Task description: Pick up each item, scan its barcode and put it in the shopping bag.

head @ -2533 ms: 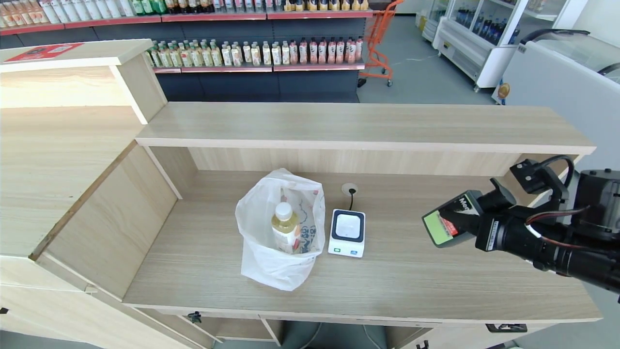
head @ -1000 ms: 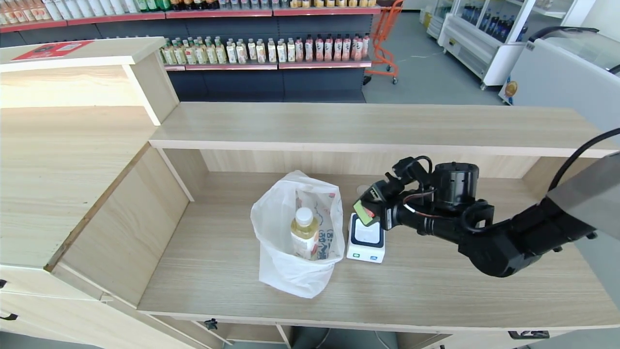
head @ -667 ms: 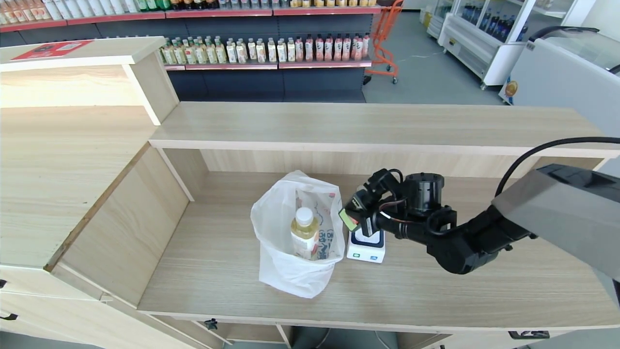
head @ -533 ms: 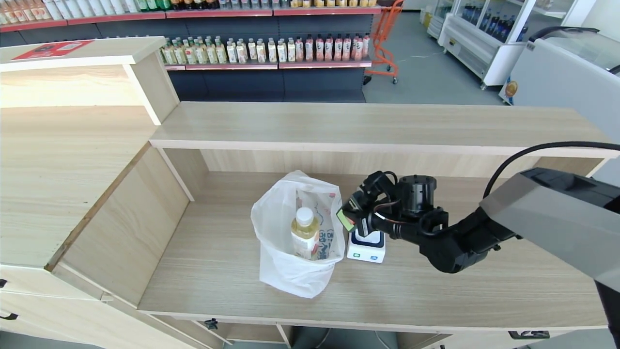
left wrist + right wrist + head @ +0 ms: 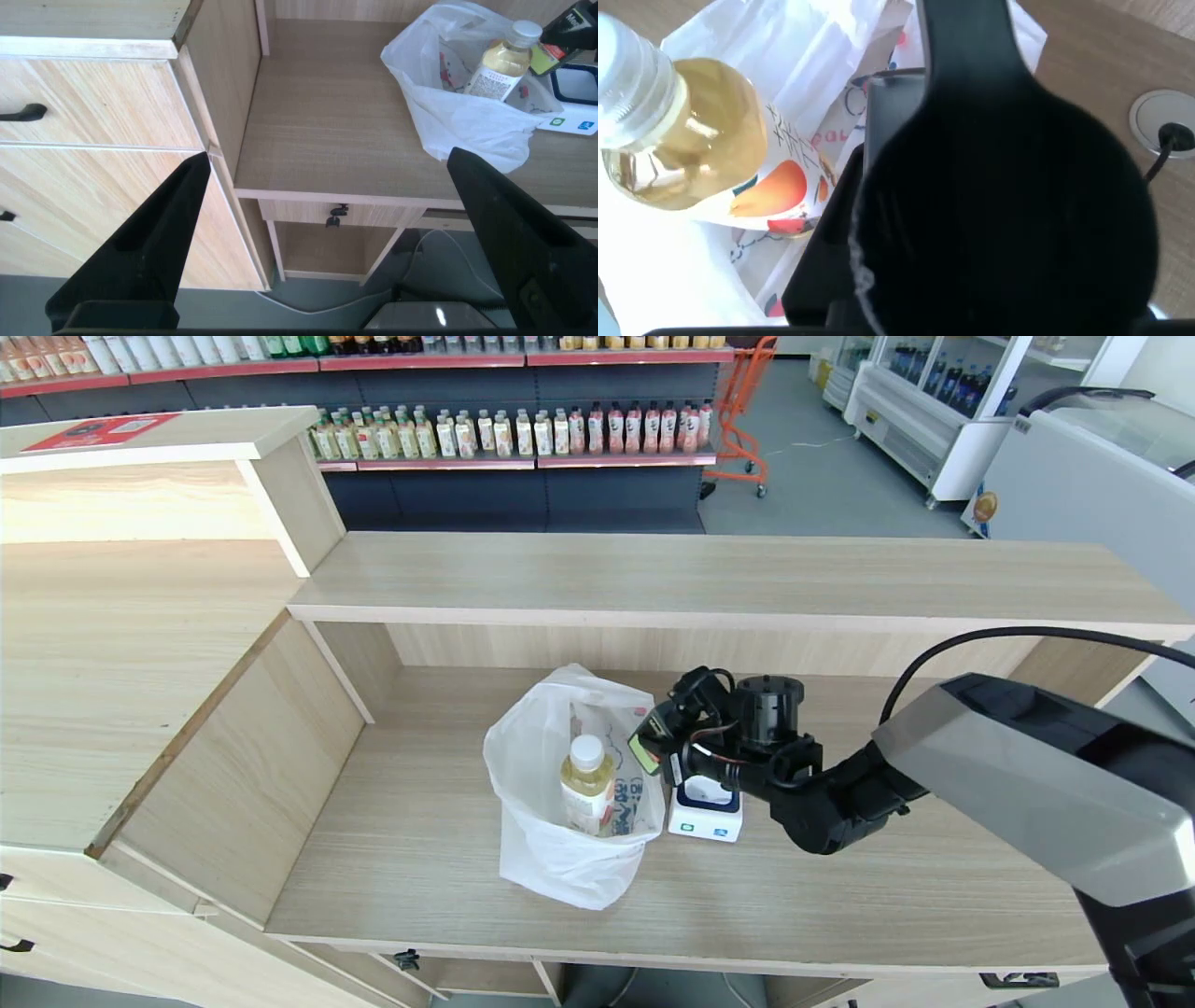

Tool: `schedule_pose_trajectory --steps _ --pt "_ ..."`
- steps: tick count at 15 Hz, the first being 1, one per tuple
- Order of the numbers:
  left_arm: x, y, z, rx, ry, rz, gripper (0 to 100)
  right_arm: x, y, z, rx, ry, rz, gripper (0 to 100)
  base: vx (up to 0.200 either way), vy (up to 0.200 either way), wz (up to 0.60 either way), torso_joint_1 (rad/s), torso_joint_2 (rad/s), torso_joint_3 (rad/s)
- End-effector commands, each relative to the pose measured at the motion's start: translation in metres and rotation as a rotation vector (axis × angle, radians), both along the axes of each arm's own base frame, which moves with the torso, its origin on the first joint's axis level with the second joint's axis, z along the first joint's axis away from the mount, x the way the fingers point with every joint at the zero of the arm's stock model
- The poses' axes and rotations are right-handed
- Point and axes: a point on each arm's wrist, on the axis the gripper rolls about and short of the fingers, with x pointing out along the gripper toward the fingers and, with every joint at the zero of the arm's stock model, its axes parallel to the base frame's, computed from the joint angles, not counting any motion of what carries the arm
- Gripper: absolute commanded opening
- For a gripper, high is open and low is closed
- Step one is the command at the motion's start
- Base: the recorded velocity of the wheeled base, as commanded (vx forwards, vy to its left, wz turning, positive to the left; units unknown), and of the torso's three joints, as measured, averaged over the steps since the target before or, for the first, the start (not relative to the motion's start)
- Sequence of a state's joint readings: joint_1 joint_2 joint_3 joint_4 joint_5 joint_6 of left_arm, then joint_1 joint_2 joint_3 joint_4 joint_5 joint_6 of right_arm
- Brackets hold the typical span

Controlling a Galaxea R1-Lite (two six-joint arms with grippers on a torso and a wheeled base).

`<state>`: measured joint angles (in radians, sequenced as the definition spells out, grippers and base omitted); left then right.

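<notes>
Plainly, the left claw [image 5: 327,159] hangs idle well to the left of the bag, its two fingers spread wide with nothing between them, so the risk lies further right. The white shopping bag [image 5: 541,859] stands open on the surface [image 5: 840,887], with a bottle [image 5: 586,782] upright inside and the bag's own printed wall [image 5: 627,798] behind it. Its thin rim sags. The small box [image 5: 642,753], clamped in the right claw [image 5: 656,742], sits at the bag's right edge rather than squarely over the mouth. Let go here, the box could catch the rim and fold the bag shut, or drop onto the scanner [image 5: 705,814] just below. A low pass could also tip the bottle. The box's barcode cannot be seen, the arm covers the scanner's top face, and how the fingers sit on the box is hard to make out.
</notes>
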<state>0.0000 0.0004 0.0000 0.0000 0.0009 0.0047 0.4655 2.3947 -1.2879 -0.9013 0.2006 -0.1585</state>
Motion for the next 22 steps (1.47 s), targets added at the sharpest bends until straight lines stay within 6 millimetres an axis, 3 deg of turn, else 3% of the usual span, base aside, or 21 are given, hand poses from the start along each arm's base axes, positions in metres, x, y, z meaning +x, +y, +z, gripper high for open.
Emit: schedule_pose_trajectory --steps 1,6,11,12,14,17,19,22 --pt "0.0 0.0 0.0 0.0 0.0 0.001 100 0.007 0.016 -0.009 0.008 -0.011 0.027 0 0.0 0.0 0.0 0.0 0.0 0.0" --pt "0.0 0.0 0.0 0.0 0.0 0.001 100 0.013 0.037 -0.026 0.011 -0.01 0.055 0 0.0 0.0 0.0 0.0 0.0 0.0" --pt "0.0 0.0 0.0 0.0 0.0 0.001 100 0.021 0.041 -0.036 -0.002 0.004 0.053 0 0.0 0.0 0.0 0.0 0.0 0.0" --pt "0.0 0.0 0.0 0.0 0.0 -0.001 100 0.022 0.041 -0.036 -0.005 0.006 0.052 100 0.0 0.0 0.0 0.0 0.0 0.0" --pt "0.0 0.0 0.0 0.0 0.0 -0.001 100 0.021 0.038 -0.03 0.009 0.013 0.047 100 0.0 0.0 0.0 0.0 0.0 0.0" --pt "0.0 0.0 0.0 0.0 0.0 0.001 100 0.006 0.028 0.01 0.139 0.087 0.018 100 0.0 0.0 0.0 0.0 0.0 0.0" --pt "0.0 0.0 0.0 0.0 0.0 0.001 100 -0.017 0.002 0.041 0.25 0.181 -0.034 100 0.0 0.0 0.0 0.0 0.0 0.0" --pt "0.0 0.0 0.0 0.0 0.0 -0.001 100 -0.073 -0.053 0.072 0.282 0.255 -0.106 100 0.0 0.0 0.0 0.0 0.0 0.0"
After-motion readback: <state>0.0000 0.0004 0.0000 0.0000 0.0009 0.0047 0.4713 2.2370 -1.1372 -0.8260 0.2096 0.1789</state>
